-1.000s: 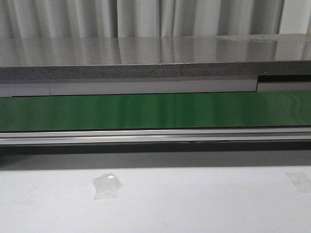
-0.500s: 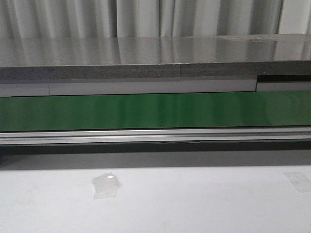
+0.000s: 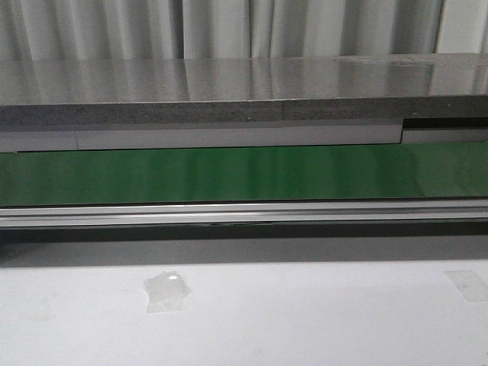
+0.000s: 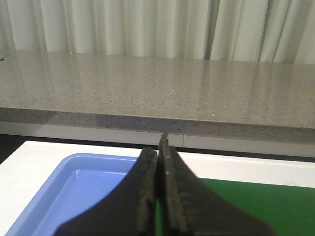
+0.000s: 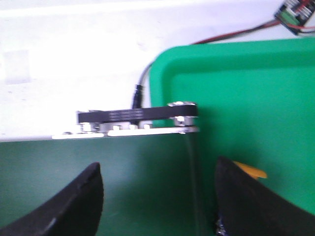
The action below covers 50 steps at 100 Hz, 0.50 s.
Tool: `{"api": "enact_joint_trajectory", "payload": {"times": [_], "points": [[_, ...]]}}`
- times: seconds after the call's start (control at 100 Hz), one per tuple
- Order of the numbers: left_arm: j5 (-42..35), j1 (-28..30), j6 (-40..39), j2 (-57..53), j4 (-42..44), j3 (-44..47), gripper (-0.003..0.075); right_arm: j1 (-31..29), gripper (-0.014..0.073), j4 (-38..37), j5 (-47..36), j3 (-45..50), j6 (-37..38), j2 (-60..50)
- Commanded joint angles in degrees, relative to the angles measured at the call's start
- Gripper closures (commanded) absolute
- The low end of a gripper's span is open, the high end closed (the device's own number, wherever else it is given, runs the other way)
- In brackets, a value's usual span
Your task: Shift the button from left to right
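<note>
In the right wrist view a sliver of the button's yellow-orange cap (image 5: 252, 170) shows in the green tray (image 5: 236, 88), just behind one black finger (image 5: 251, 206); its body is hidden. My right gripper (image 5: 157, 187) is open and empty over the green belt and the tray's edge. In the left wrist view my left gripper (image 4: 158, 152) is shut with nothing between the fingers, above the edge of a blue tray (image 4: 64, 191) and the green belt (image 4: 256, 206). Neither gripper nor the button shows in the front view.
The front view shows the green conveyor belt (image 3: 244, 174) with a metal rail (image 3: 244, 213), a grey stone counter (image 3: 244, 91) behind, and white table (image 3: 305, 320) with tape patches (image 3: 164, 291). A belt roller bracket (image 5: 138, 120) and red-black wires (image 5: 231, 34) lie beside the green tray.
</note>
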Motion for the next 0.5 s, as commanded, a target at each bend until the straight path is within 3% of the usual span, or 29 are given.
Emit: {"api": "enact_joint_trajectory", "payload": {"times": [0.0, 0.49], "points": [[-4.0, -0.14, -0.61, 0.19, -0.63, -1.81, 0.074, 2.1, 0.0103, 1.06, -2.5, -1.87, 0.09, -4.99], [-4.0, -0.14, -0.61, 0.19, -0.63, -1.81, 0.074, 11.23, 0.0103, 1.69, -2.69, -1.57, 0.04, -15.22]]}}
